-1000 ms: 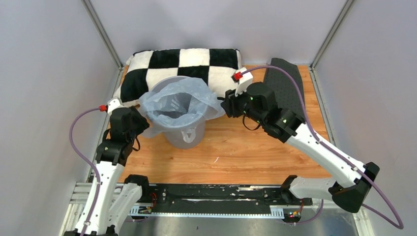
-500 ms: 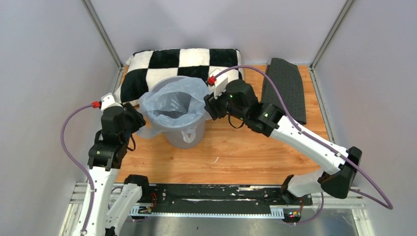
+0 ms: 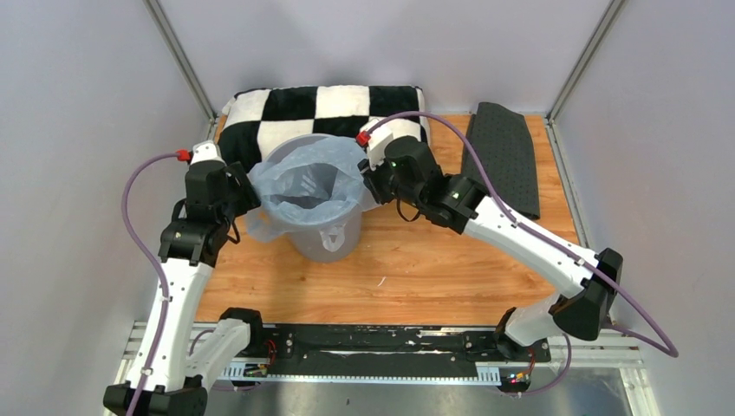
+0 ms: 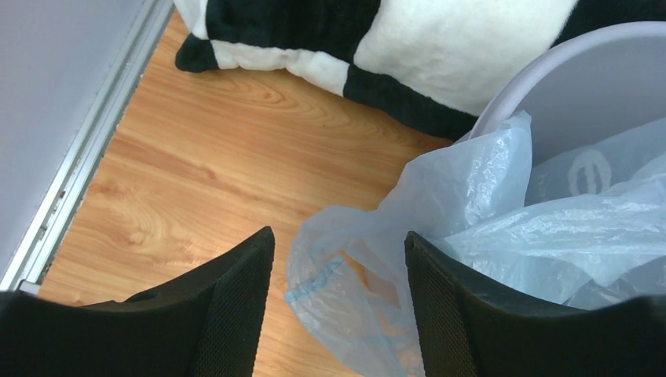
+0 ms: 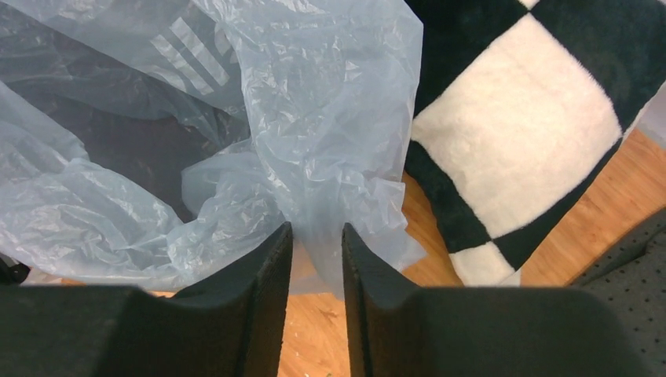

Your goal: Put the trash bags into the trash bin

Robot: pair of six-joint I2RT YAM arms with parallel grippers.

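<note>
The grey trash bin [image 3: 328, 238] stands upright in front of the pillow. The pale blue trash bag [image 3: 303, 178] lines its mouth and spills over the rim on both sides. At the bin's left rim my left gripper [image 3: 246, 192] is open; in the left wrist view [image 4: 338, 236] a loose loop of the bag [image 4: 353, 290] hangs between the wide jaws, and the bin's wall [image 4: 581, 86] shows behind. At the right rim my right gripper [image 3: 371, 184] has narrow jaws; in the right wrist view [image 5: 316, 228] a fold of the bag [image 5: 314, 102] hangs in the gap, which stays visible.
A black-and-white checkered pillow [image 3: 321, 108] lies right behind the bin, also in both wrist views [image 4: 440, 39] [image 5: 510, 118]. A dark grey mat [image 3: 503, 156] lies at the back right. The enclosure walls stand close on the left and right of the wooden table [image 3: 416, 277].
My right gripper has moved left to the bin's right rim and its jaws have narrowed around the bag's edge. My left gripper has risen a little at the bin's left side.
</note>
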